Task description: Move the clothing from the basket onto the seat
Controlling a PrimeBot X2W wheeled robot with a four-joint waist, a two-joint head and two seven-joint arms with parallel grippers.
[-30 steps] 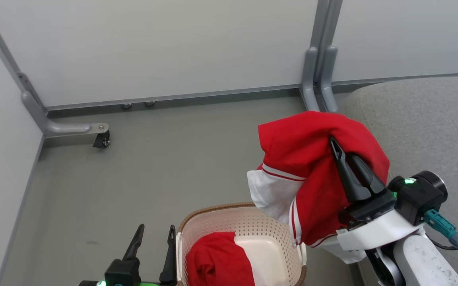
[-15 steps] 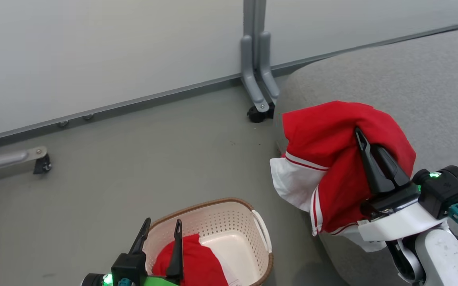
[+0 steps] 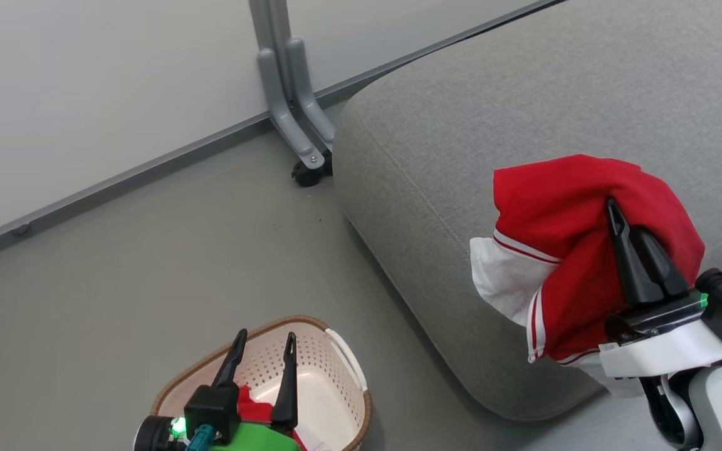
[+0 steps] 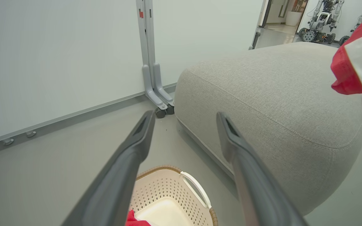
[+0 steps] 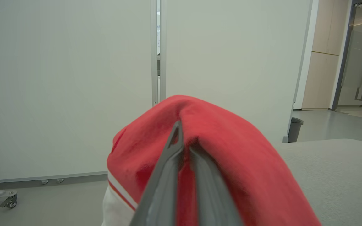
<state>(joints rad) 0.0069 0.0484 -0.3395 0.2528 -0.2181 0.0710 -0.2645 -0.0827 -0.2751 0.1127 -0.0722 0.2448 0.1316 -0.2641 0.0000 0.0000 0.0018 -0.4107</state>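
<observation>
Basket (image 3: 326, 376) on floor (image 3: 148, 282), left of seat (image 3: 492, 94)

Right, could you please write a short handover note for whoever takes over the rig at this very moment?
Right gripper: shut on the first garment, which it holds up over the near edge of the seat.
Left gripper: open, holding nothing, above the basket.
The basket stands on the floor beside the seat, with the second garment inside it.
Done: one garment is lifted out and brought to the seat.
Left: lay it on the seat and release it, then fetch the second garment and place it there too.
</observation>
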